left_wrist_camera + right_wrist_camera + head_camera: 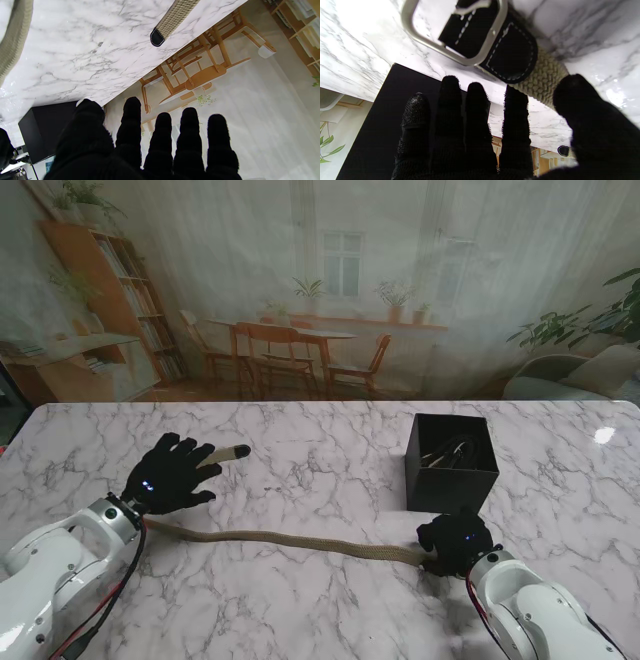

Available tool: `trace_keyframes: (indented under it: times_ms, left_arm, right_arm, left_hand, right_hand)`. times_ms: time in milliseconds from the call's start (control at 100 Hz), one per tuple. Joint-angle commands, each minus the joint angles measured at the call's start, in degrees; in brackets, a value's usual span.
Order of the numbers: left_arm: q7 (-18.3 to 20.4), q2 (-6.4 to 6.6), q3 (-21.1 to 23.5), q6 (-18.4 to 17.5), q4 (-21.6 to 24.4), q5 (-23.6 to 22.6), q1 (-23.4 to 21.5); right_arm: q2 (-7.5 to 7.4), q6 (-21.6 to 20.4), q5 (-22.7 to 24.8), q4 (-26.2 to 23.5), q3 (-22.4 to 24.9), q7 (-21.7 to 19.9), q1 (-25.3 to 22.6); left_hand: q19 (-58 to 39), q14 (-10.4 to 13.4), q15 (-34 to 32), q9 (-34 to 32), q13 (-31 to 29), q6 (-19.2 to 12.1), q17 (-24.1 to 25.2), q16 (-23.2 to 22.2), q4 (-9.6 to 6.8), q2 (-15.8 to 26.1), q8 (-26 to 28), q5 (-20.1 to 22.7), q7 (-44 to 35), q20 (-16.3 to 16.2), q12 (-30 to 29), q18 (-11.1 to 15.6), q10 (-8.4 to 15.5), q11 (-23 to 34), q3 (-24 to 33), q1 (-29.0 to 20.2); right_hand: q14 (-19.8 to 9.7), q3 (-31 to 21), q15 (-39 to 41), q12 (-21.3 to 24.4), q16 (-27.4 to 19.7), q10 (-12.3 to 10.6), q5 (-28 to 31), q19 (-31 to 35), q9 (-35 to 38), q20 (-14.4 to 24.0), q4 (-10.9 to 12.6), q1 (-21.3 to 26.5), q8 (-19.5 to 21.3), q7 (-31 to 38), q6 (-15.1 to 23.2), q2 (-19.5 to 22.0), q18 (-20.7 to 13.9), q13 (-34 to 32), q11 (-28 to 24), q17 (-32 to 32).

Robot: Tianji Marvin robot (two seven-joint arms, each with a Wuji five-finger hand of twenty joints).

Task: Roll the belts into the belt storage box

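Observation:
A tan woven belt [300,540] lies stretched across the marble table [320,480]. Its dark tip [238,451] [157,37] pokes out past my left hand [170,475]. That hand hovers over this end with fingers [162,140] spread and nothing in them. The belt's silver buckle [455,32] and black leather tab [510,57] sit under my right hand [455,540]. The right hand's fingers [450,120] are straight and apart, and its thumb is beside the woven strap [542,80]. The black storage box [452,488] [370,130] stands just beyond the right hand, with a coiled belt [450,452] inside.
The table's far edge [320,404] runs along a printed backdrop of a dining room. The box [47,130] also shows in the left wrist view, across the table from that hand. A bright glare spot [603,435] lies at the far right.

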State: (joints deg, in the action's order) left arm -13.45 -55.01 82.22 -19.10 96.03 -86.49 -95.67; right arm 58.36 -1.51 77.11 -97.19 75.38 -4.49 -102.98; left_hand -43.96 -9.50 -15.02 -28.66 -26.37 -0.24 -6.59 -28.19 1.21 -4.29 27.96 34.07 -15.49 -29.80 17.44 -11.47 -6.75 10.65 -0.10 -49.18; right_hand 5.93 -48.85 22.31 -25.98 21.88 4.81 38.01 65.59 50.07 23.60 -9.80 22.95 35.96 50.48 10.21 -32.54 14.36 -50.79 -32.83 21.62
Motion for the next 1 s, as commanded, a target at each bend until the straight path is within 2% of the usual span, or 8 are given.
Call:
trace_keyframes:
  times_ms: [0,360,450,490,530,690,860,990]
  left_arm:
    - [1.76,-1.24,-0.87,-0.07,-0.67,-0.46,0.78]
    - [2.84,-1.24,-2.98,0.26,-2.12,0.47,2.13]
    - [2.68,-1.24,-2.99,0.44,-2.27,0.49,2.14]
    - [2.48,-1.24,-2.97,0.46,-2.31,0.5,2.13]
    - [2.33,-1.25,-2.97,0.45,-2.36,0.56,2.14]
    - [2.04,-1.23,-3.07,0.41,-2.5,0.55,2.21]
    - [2.31,-1.27,-3.15,0.39,-2.37,0.72,2.14]
    - [2.48,-1.29,-3.24,0.34,-2.35,0.85,2.15]
  right_arm:
    - [-0.07,0.12,-0.25,0.63,-0.22,0.1,-0.3]
    - [0.12,0.16,-2.12,2.76,-1.24,4.18,0.59]
    - [0.17,-0.21,-2.54,2.97,-1.21,4.85,0.69]
    - [0.17,-0.37,-2.68,3.06,-1.22,5.03,0.73]
    - [0.18,-0.48,-2.81,3.19,-1.29,5.2,0.79]
    - [0.7,1.24,-5.98,4.73,-2.73,8.08,1.58]
    - [1.24,1.6,-10.14,5.15,-3.3,8.59,1.91]
    - [1.11,0.89,-11.08,3.97,-2.7,5.21,1.38]
  left_hand:
    - [1.96,-1.27,1.51,-1.51,-0.36,1.41,0.64,0.43,-0.31,1.95,0.78,1.38,-0.77,-0.12,0.37,-2.44,-1.45,-1.59,-1.27,-0.11]
    - [2.1,-1.41,1.43,-1.53,-0.19,1.74,0.57,0.22,-0.32,2.14,1.26,1.65,-1.14,-0.36,0.7,-2.31,-1.52,-1.57,-1.26,-0.34]
    - [2.1,-1.35,1.37,-1.62,-0.29,1.69,0.57,0.17,-0.31,2.09,1.34,1.71,-1.21,-0.42,0.75,-2.3,-1.49,-1.52,-1.3,-0.34]
    - [2.12,-1.28,1.37,-1.58,-0.26,1.82,0.61,0.17,-0.32,2.15,1.35,1.66,-1.2,-0.43,0.76,-2.31,-1.47,-1.52,-1.26,-0.41]
    - [2.12,-1.35,1.37,-1.63,-0.24,1.79,0.6,0.16,-0.32,2.1,1.36,1.67,-1.22,-0.46,0.78,-2.32,-1.55,-1.5,-1.27,-0.43]
    - [2.11,-1.28,1.34,-1.65,-0.28,1.79,0.55,0.12,-0.32,2.05,1.38,1.57,-1.18,-0.52,0.81,-2.28,-1.37,-1.49,-1.3,-0.45]
    - [2.14,-1.4,1.34,-1.71,-0.28,1.89,0.54,0.11,-0.33,1.96,1.36,1.48,-1.12,-0.56,0.84,-2.23,-1.53,-1.44,-1.28,-0.57]
    - [2.16,-1.43,1.31,-1.71,-0.34,1.88,0.54,0.09,-0.33,2.03,1.37,1.54,-1.14,-0.59,0.85,-2.26,-1.4,-1.43,-1.3,-0.54]
  right_hand:
    - [-1.03,-1.77,0.53,-2.85,1.21,-2.11,-1.38,0.21,7.0,-0.43,-2.78,3.18,-1.93,5.9,2.82,-2.76,1.84,-3.48,-4.46,0.93]
    - [-5.19,-10.37,8.36,-9.5,6.15,-5.62,1.25,3.66,25.57,-0.73,-4.08,12.11,-8.11,11.91,3.36,-4.03,-0.1,-16.6,-19.5,6.96]
    - [-5.27,-11.83,10.72,-9.47,7.47,-4.49,-2.72,5.21,27.37,-0.57,-3.33,12.26,-15.7,3.81,1.6,-3.85,-0.43,-18.65,-21.09,8.49]
    - [-5.11,-13.96,11.6,-8.96,7.87,-4.01,-4.35,5.78,28.62,-0.98,2.54,10.1,-16.15,-9.95,0.49,-1.26,-0.33,-19.56,-21.22,9.04]
    - [-4.63,-14.58,12.29,-8.72,7.9,-3.48,-9.95,6.23,30.13,-1.3,3.87,10.19,-21.66,-17.32,2.28,-0.84,0.1,-20.75,-20.6,9.71]
    - [-1.95,-14.58,15.17,-8.05,8.31,-2.8,-21.37,7.76,33.35,-1.5,4.11,13.12,-22.75,-14.58,7.6,1.29,2.58,-24.25,-18.33,12.99]
    - [0.22,-14.03,22.18,-7.65,8.6,-1.39,-21.02,9.39,33.52,-2.14,3.87,14.97,-22.55,-11.79,10.16,5.62,4.74,-24.31,-20.2,16.13]
    - [1.25,-3.72,12.8,-2.68,4.42,-0.01,-18.26,8.33,30.45,-2.05,4.2,3.3,-23.95,-14.07,-3.92,10.41,4.26,-20.55,-10.47,10.77]
